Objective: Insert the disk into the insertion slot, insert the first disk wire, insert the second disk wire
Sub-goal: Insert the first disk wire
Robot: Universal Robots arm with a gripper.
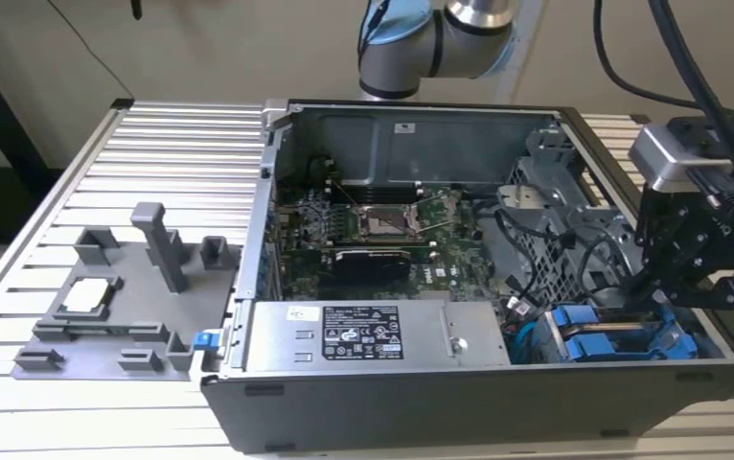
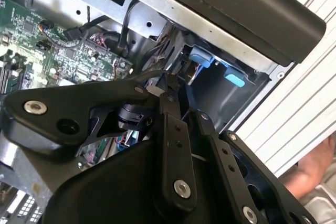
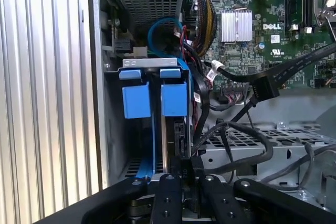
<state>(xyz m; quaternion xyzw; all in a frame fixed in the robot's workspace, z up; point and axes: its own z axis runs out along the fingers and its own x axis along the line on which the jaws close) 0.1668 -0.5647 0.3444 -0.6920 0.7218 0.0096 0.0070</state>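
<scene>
The disk (image 1: 612, 341), in its bright blue carrier, sits in the insertion slot at the case's front corner on the exterior view's right. In the first wrist view its blue carrier tabs (image 3: 173, 97) stand in the bay. My gripper (image 1: 658, 293) hangs just above that bay. In the first wrist view its fingertips (image 3: 186, 174) are drawn together on the black plug of a disk wire (image 3: 206, 136) right at the disk's rear edge. The second wrist view has the gripper (image 2: 167, 88) pointing into the bay beside the blue tabs (image 2: 202, 59).
The open computer case (image 1: 470, 407) lies on a slatted metal table. A grey power-supply box (image 1: 356, 335) and the motherboard (image 1: 374, 225) lie left of the bay. Loose black cables (image 3: 262, 83) cross a metal cage (image 3: 252, 141). A grey fixture (image 1: 111, 307) stands at the left. A person's hand (image 2: 315, 167) is nearby.
</scene>
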